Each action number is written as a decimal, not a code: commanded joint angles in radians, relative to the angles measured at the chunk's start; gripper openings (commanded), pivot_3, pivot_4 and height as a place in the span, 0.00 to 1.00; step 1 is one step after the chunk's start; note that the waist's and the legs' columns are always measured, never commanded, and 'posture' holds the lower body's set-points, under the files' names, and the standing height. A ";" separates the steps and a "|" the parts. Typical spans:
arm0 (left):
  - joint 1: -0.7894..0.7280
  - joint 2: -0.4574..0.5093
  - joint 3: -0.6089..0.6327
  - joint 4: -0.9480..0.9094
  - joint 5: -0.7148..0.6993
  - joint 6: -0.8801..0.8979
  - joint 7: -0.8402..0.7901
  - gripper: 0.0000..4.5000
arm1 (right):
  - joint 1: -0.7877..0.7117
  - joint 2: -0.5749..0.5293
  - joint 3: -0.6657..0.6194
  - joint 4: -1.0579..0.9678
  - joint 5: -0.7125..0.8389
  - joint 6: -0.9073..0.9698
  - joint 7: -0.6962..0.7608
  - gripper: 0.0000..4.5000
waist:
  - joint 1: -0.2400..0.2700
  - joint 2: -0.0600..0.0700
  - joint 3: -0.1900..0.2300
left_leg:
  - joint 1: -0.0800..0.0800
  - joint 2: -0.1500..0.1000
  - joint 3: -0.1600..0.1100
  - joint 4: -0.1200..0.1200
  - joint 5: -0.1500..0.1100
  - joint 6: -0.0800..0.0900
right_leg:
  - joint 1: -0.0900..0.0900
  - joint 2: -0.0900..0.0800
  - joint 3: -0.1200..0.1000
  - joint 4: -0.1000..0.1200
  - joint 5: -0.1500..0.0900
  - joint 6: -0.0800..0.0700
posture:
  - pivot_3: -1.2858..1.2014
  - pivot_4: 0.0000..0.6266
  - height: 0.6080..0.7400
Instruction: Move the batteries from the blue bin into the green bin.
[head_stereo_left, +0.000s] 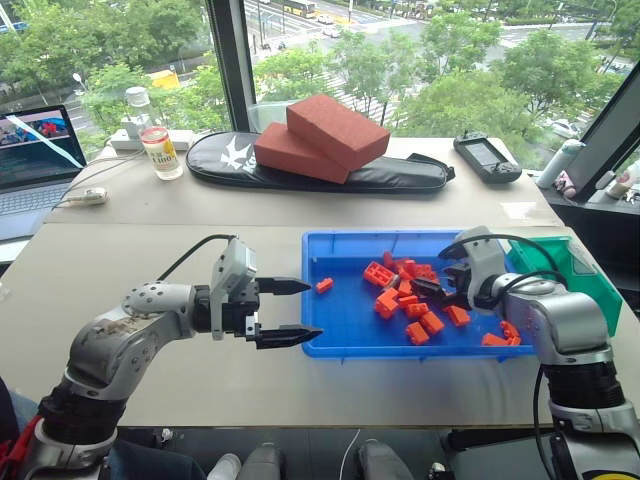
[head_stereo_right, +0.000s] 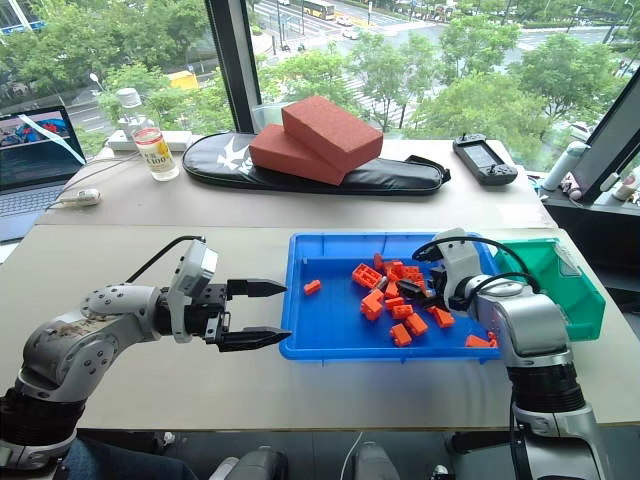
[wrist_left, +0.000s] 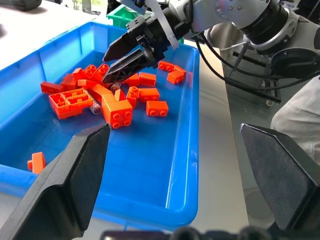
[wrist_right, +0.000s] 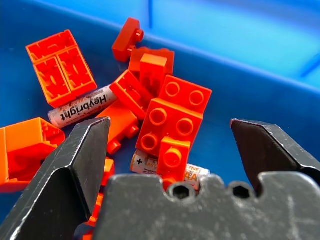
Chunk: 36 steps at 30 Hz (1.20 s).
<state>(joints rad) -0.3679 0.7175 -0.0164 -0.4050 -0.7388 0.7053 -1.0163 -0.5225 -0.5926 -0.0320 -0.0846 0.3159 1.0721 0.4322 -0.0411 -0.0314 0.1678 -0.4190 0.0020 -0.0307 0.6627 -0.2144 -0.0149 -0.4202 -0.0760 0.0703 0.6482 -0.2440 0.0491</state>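
**Barely begun: batteries still in the blue bin**

So far nothing appears moved. Two batteries (wrist_right: 82, 109) lie in the blue bin (head_stereo_left: 340, 330), half buried among the orange bricks (head_stereo_left: 400, 300); one is printed "Heybright", the other (wrist_right: 150, 162) is wedged under a brick. The green bin (head_stereo_left: 585, 275) stands just beside the blue one, at the desk's right edge, and what shows of its inside looks empty.

The right pincer (head_stereo_left: 437, 287) hangs wide open and empty just over the brick pile, seemingly lining up a first pick. The left pincer (head_stereo_left: 285, 312) is also open and empty, level, off the blue bin's left end.

The desk (head_stereo_left: 150, 250) is pale and matte. A second desk behind carries a laptop (head_stereo_left: 35, 160), a bottle (head_stereo_left: 160, 150), a black case (head_stereo_left: 330, 165) with two red blocks (head_stereo_left: 320, 135), and a handheld controller (head_stereo_left: 487, 157). Beyond, big windows show trees and a street.
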 joint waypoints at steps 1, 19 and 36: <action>-0.020 0.010 0.029 -0.042 -0.030 0.018 0.010 1.00 | -0.020 0.013 -0.015 -0.003 -0.003 -0.025 -0.002 0.94 | 0.000 0.000 0.000 | 0.000 0.000 0.000 0.000 0.000 0.000 | 0.000 0.000 0.000 0.000 0.000 0.000 | 0.52 0.24 1.00; -0.028 0.013 0.030 -0.050 -0.039 0.044 0.024 1.00 | -0.041 -0.121 -0.244 -0.213 0.075 0.074 0.022 0.32 | 0.005 0.000 0.000 | -0.002 -0.001 0.000 0.000 0.000 0.000 | -0.002 0.000 0.000 0.000 0.000 0.000 | 0.52 0.24 1.00; -0.002 0.018 0.027 -0.032 -0.023 0.021 -0.015 1.00 | 0.279 -0.368 -0.384 -0.503 0.204 0.207 0.151 0.74 | 0.000 0.000 0.000 | 0.001 0.000 0.001 0.000 -0.001 0.001 | 0.001 0.000 0.000 -0.001 0.000 0.000 | 0.52 0.24 1.00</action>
<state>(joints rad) -0.3609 0.7300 -0.0003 -0.4222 -0.7547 0.7434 -1.0204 -0.2004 -0.9649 -0.4054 -0.5692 0.5228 1.3112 0.6020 -0.0409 -0.0312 0.1679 -0.4185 0.0021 -0.0300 0.6623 -0.2149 -0.0138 -0.4193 -0.0758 0.0704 0.6474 -0.2441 0.0493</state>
